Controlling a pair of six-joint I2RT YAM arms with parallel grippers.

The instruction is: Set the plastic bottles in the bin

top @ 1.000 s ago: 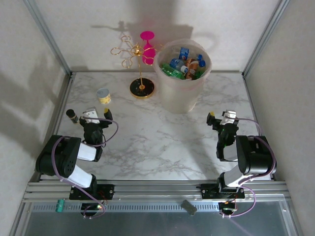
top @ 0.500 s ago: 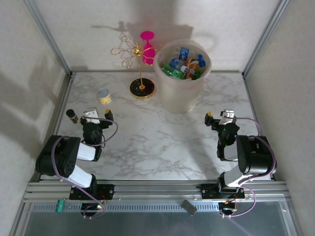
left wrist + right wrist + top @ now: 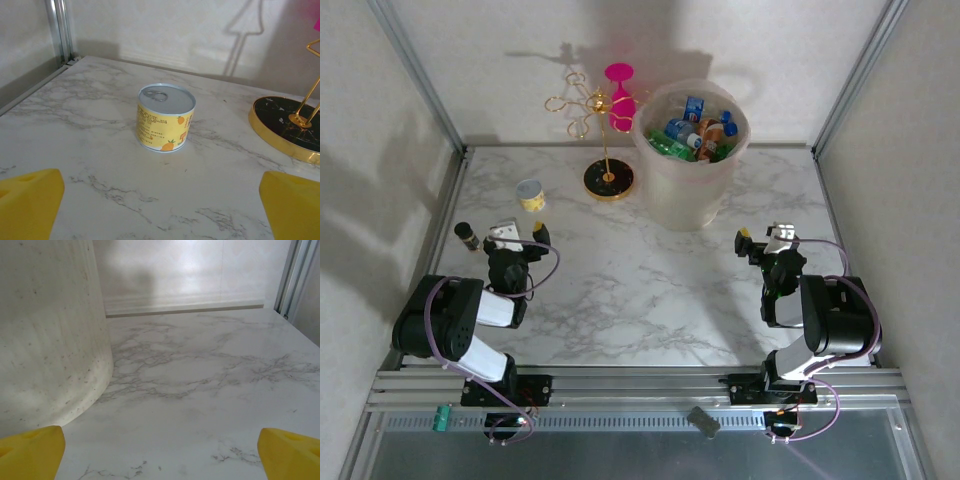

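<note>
Top external is showing me the plastic bottles (image 3: 695, 135) lying heaped at mixed angles inside the bin (image 3: 692, 205), which is standing upright at the far side of the table (image 3: 640, 290). The bin is sitting ahead and to the left of the right end effector (image 3: 765, 238), clearly the nearer arm; right wrist is catching its pale wall just beyond the yellow fingertips (image 3: 30, 445). Both end effectors are hanging released and empty, the left end effector (image 3: 520, 233) facing a yellow-labelled tin (image 3: 165, 117) and the gold stand (image 3: 608, 180). Every bottle I am making out is binned, so I am judging the job finished. The marble is looking smooth, with room on all sides.
</note>
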